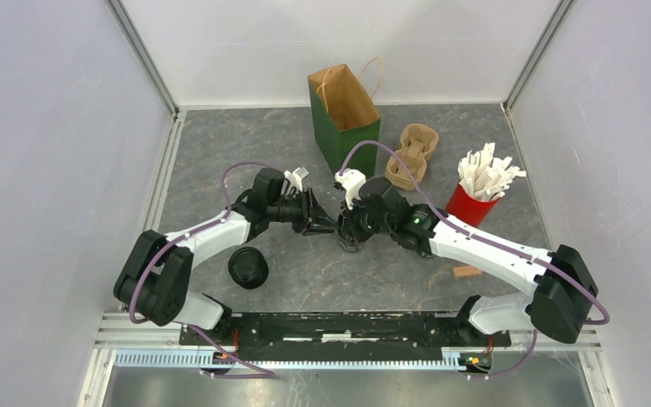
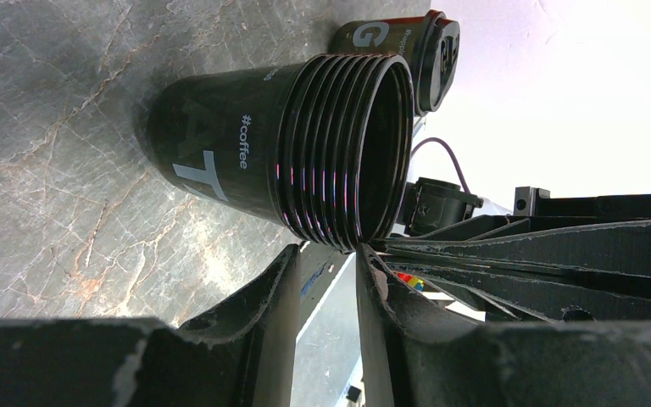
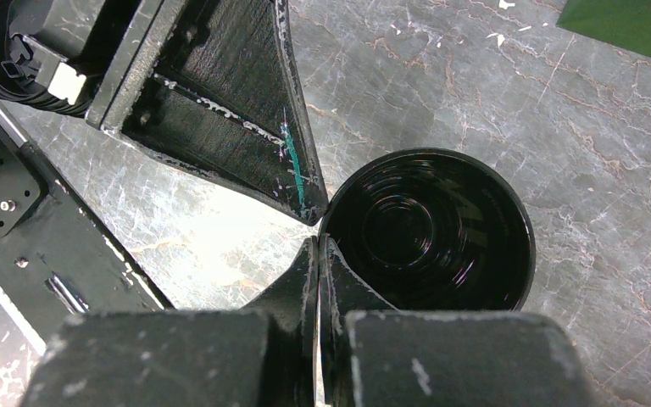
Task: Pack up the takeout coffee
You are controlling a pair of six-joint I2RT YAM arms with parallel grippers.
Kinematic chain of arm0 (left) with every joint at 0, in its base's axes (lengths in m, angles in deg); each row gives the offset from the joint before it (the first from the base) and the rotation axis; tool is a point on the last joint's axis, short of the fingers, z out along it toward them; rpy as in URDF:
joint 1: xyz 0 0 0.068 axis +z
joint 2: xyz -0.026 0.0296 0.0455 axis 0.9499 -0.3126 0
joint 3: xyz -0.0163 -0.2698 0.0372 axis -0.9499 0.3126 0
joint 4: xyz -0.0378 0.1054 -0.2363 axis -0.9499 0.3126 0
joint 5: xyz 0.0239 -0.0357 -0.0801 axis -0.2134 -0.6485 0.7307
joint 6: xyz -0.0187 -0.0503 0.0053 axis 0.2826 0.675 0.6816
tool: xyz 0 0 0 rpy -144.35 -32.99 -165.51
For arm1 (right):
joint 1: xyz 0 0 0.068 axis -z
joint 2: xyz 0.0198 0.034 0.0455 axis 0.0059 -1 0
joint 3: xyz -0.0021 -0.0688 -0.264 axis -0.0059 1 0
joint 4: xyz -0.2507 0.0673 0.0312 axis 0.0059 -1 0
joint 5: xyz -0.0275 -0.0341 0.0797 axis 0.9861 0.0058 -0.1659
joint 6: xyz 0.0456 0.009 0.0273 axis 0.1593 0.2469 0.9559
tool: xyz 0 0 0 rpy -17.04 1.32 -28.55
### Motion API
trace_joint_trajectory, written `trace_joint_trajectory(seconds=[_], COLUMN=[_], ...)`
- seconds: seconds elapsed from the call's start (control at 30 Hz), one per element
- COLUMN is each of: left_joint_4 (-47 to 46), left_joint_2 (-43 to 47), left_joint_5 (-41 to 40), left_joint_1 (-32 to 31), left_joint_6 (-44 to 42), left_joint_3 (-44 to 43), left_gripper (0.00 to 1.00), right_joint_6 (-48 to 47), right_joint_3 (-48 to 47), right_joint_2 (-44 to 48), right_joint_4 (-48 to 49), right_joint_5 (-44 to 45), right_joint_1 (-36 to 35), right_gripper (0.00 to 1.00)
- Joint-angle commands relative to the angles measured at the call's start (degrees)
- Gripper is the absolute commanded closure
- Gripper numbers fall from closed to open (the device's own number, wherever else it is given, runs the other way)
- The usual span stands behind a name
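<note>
Angling inward, left gripper (image 2: 357, 257) and right gripper (image 3: 317, 251) at nested cups (image 3: 428, 225)

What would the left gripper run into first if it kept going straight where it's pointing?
The stack of black cups. Its open rim sits right at the tips of the left gripper, while the right gripper pinches that rim. Contact would probably come almost at once.
</note>
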Motion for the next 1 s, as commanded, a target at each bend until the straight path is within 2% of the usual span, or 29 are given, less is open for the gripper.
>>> trace_joint_trajectory(seconds=[0.0, 0.97], left_joint_4=[-0.61, -0.52], left_joint_2=[0.12, -1.72], left_joint_5=[0.39, -0.99], left_joint_1=[-0.22, -0.72], left_joint_6=[0.49, -0.42], left_joint_3=[-0.26, -0.16], left_gripper=[0.63, 0.64], right_joint_6=[0.68, 1.08], right_joint_3=[-0.18, 0.28], right_joint_2=[0.44, 1.5], right_joint_4=[2.08, 5.36], right_joint_5=[-0.3, -0.39], right_joint_1=[-0.39, -0.83], right_gripper=[1.0, 1.0])
